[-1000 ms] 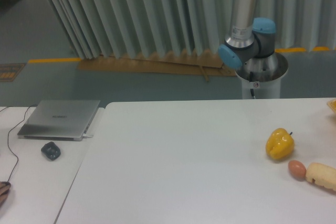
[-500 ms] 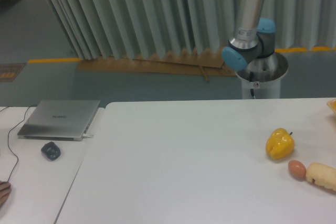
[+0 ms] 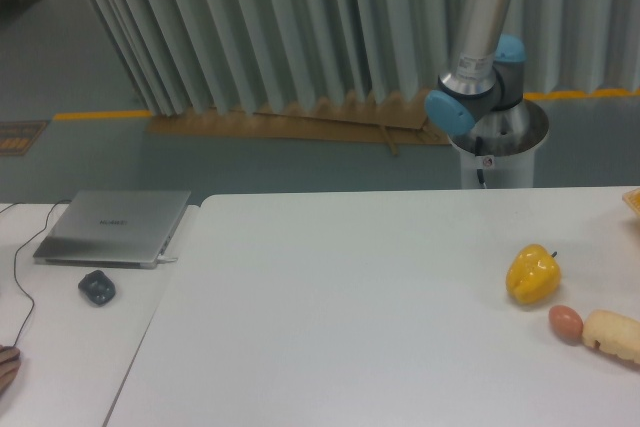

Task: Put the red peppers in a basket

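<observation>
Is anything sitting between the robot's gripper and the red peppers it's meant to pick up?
That cannot be judged here: no red pepper, basket or gripper shows in this view. Only the grey robot arm rises behind the white table, which holds a yellow bell pepper, a brown egg and a bread roll.

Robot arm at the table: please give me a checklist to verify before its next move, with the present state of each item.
1. Red peppers located: not ok; none is visible, only a yellow pepper.
2. Basket located: cannot tell; only an orange sliver shows at the right edge.
3. Gripper and jaws state: cannot tell; they are out of view, only the arm shows.
4. Other things near the yellow pepper: ok to note; an egg and a bread-like item lie beside it.
5. Laptop and mouse: ok; they are on the left table, far from the food.
</observation>
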Controlling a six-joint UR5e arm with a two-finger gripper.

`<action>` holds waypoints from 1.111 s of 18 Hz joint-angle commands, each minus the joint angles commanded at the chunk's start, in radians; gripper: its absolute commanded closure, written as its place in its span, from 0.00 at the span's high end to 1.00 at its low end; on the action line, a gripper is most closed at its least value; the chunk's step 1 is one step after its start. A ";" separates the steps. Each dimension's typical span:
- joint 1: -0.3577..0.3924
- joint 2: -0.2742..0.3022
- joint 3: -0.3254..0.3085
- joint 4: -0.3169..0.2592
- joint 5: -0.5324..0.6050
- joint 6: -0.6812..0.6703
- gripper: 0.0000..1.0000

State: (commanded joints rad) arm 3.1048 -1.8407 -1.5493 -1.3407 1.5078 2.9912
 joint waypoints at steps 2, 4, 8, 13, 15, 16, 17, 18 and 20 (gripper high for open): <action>-0.012 -0.003 -0.002 0.002 0.008 0.003 0.63; -0.015 -0.002 -0.005 -0.002 0.006 0.003 1.00; -0.025 0.003 -0.005 -0.003 0.006 0.005 1.00; -0.032 0.003 -0.006 -0.005 0.005 0.005 1.00; -0.048 0.005 -0.008 -0.005 0.003 -0.008 1.00; -0.054 0.006 -0.006 -0.005 0.003 -0.017 1.00; -0.057 0.009 -0.002 -0.008 0.008 -0.040 1.00; -0.063 0.012 0.000 -0.008 0.011 -0.069 1.00; -0.083 0.017 0.000 -0.009 0.017 -0.101 1.00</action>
State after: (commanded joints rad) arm 3.0220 -1.8239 -1.5493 -1.3499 1.5247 2.8901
